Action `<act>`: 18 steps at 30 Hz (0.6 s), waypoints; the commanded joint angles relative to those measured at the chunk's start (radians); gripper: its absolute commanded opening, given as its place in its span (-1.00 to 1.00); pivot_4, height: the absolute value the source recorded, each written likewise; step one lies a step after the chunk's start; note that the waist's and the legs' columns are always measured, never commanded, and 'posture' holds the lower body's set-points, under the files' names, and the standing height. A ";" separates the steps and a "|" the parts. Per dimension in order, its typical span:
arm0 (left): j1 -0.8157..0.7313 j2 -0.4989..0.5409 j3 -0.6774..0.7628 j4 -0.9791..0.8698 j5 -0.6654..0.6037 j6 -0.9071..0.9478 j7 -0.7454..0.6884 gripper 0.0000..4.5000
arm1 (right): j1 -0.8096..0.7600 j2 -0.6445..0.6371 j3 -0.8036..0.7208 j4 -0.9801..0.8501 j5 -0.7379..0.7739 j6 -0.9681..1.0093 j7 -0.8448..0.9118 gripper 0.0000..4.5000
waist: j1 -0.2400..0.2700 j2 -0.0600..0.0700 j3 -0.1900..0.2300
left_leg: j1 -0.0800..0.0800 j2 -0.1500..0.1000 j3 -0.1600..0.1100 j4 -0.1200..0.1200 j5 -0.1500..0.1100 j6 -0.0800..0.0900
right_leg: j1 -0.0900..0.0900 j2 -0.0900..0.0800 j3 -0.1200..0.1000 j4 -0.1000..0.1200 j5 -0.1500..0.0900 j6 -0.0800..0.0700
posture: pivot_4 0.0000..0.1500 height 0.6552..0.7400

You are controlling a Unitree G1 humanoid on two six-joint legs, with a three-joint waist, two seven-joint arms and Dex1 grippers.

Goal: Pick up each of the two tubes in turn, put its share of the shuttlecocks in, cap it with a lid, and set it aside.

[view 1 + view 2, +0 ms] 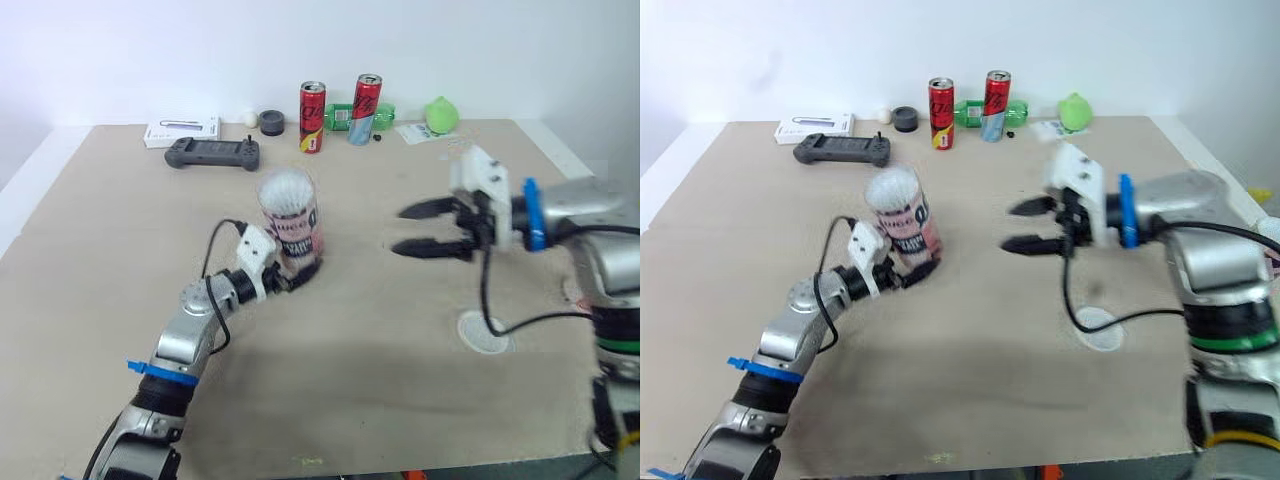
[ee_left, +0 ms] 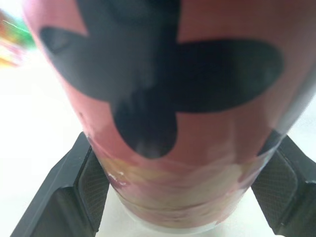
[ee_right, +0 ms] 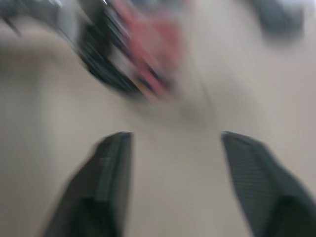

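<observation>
A pink tube (image 1: pixel 291 228) with black lettering is held tilted in my left gripper, its top full of white shuttlecock feathers (image 1: pixel 285 187). My left gripper (image 1: pixel 292 276) is shut on the tube's base; in the left wrist view both pads (image 2: pixel 94 177) press against the tube (image 2: pixel 173 98). My right gripper (image 1: pixel 412 229) hovers open above the table to the right of the tube, fingers pointing toward it, nothing between them. A white round lid (image 1: pixel 485 331) lies flat on the table below my right arm.
Along the table's far edge sit a black game controller (image 1: pixel 212 153), a white box (image 1: pixel 181 131), a small dark round object (image 1: pixel 271 121), two red cans (image 1: pixel 312 116), a green bottle (image 1: pixel 345 115) and a green round thing (image 1: pixel 440 114).
</observation>
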 commanded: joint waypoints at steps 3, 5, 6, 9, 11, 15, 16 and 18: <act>0.007 0.016 -0.028 -0.047 0.006 0.016 -0.027 0.62 | 0.153 -0.094 -0.055 0.072 -0.028 -0.068 -0.017 0.97 | -0.008 0.001 0.000 | 0.002 0.001 0.003 0.002 0.001 0.002 | 0.000 0.000 0.001 0.000 0.003 0.000 | 1.00 1.00; 0.023 0.020 -0.048 -0.039 0.026 0.006 -0.031 0.62 | 0.210 -0.113 -0.077 0.093 -0.027 -0.081 -0.024 0.97 | -0.008 0.001 0.000 | 0.004 0.001 0.004 0.002 0.002 0.003 | 0.001 0.000 0.003 0.000 0.005 0.001 | 1.00 1.00; 0.032 0.024 -0.058 -0.037 0.038 0.000 -0.032 0.62 | 0.240 -0.123 -0.087 0.098 -0.026 -0.087 -0.024 0.97 | -0.008 0.001 0.000 | 0.006 0.000 0.004 0.001 0.003 0.004 | 0.004 0.000 0.003 0.000 0.005 0.001 | 1.00 1.00; 0.048 0.036 -0.079 -0.018 0.073 -0.026 -0.030 0.62 | 0.291 -0.131 -0.099 0.131 -0.039 -0.124 -0.046 0.97 | -0.009 0.001 0.000 | 0.011 0.000 0.005 0.002 0.003 0.004 | 0.009 0.000 0.004 -0.001 0.002 -0.003 | 1.00 1.00; 0.054 0.041 -0.092 -0.003 0.095 -0.048 -0.032 0.62 | 0.309 -0.128 -0.093 0.155 -0.041 -0.133 -0.052 0.97 | -0.009 0.001 0.000 | 0.012 0.000 0.005 0.002 0.003 0.004 | 0.010 0.000 0.004 -0.001 0.002 -0.003 | 1.00 1.00; 0.055 0.036 -0.094 0.007 0.099 -0.064 -0.041 0.62 | 0.310 -0.107 -0.062 0.224 -0.062 -0.161 -0.076 0.97 | -0.008 0.001 0.000 | 0.012 0.000 0.006 0.003 0.003 0.004 | 0.010 0.000 0.005 -0.001 0.002 -0.002 | 1.00 1.00; 0.053 0.035 -0.095 0.010 0.102 -0.065 -0.041 0.62 | 0.311 -0.103 -0.053 0.239 -0.069 -0.165 -0.078 0.97 | -0.007 0.001 0.000 | 0.012 0.000 0.006 0.003 0.003 0.004 | 0.010 0.000 0.005 -0.001 0.002 -0.002 | 1.00 1.00; 0.048 0.034 -0.095 0.013 0.106 -0.070 -0.040 0.62 | 0.311 -0.089 -0.039 0.257 -0.069 -0.164 -0.074 0.97 | -0.006 0.001 0.000 | 0.012 0.000 0.006 0.002 0.003 0.004 | 0.010 0.000 0.005 -0.001 0.002 -0.002 | 1.00 1.00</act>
